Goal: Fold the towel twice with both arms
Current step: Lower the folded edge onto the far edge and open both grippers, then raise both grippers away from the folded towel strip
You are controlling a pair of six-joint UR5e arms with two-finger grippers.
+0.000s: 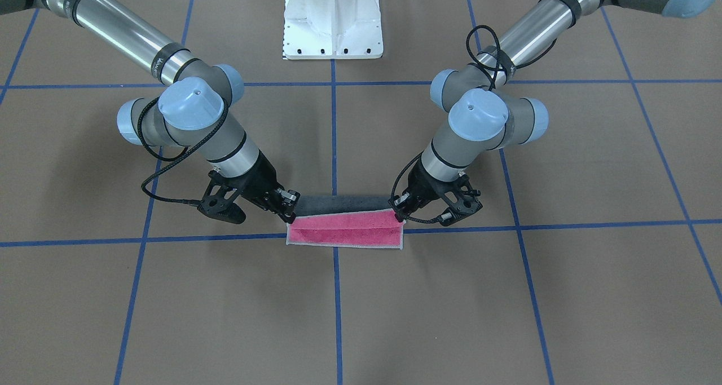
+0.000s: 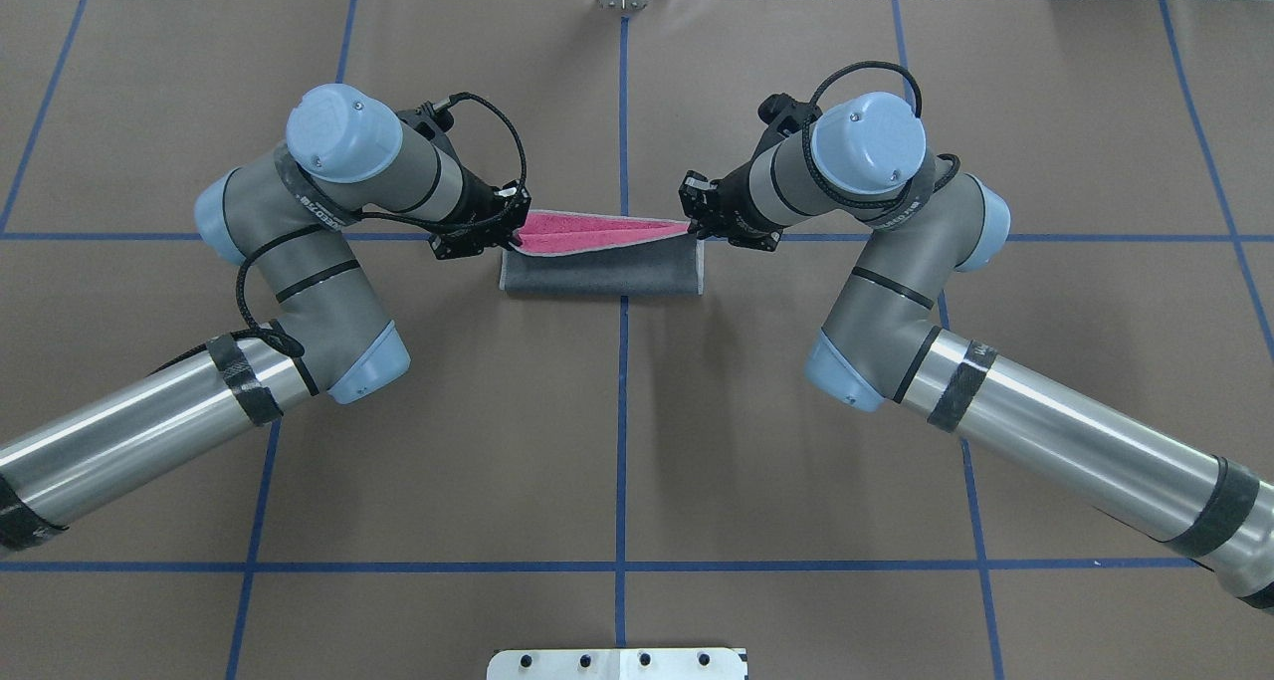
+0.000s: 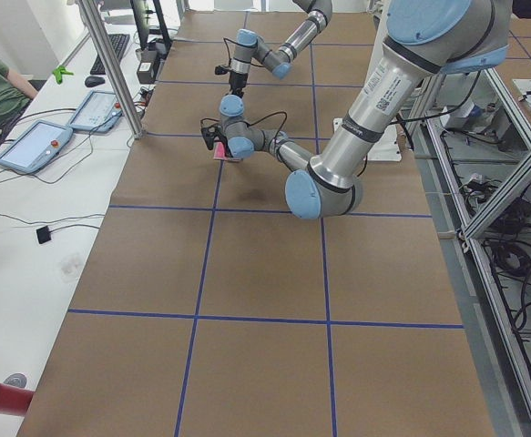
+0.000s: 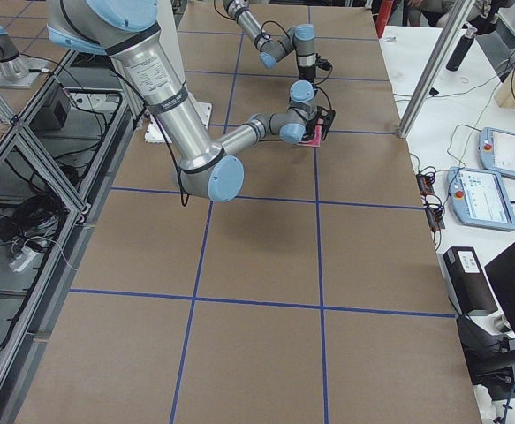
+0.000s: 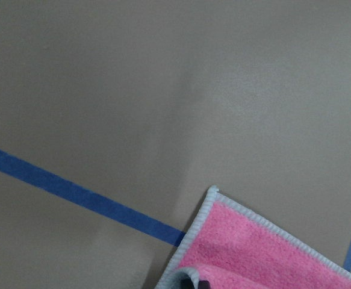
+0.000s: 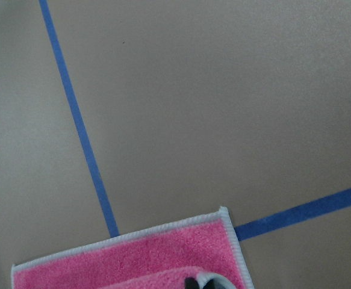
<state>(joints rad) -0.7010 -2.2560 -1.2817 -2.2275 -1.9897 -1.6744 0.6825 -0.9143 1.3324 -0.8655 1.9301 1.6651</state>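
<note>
**Towel fold, first fold in progress.** The left gripper [image 2: 508, 232] and the right gripper [image 2: 691, 223] each pinch one corner of the towel [image 2: 603, 270], with the jaws pressed together on the cloth. The towel lies near the middle of the table [image 2: 617, 441], between the two grippers, where a blue tape line [image 2: 1095, 237] passes under it.

The held edge is raised above the rest of the cloth. The dark grey face bulges toward the robot as a rounded bend, and the pink face shows inside the open fold. The far edge rests flat on the table. The raised edge is not yet laid on the far edge, so the first fold is judged about half made. Setting that edge down and the whole second fold are left to do.

Writing: small lettering runs along the tube of the left arm [image 3: 383, 86] but is too small to read. No other label or brand is legible.
</note>
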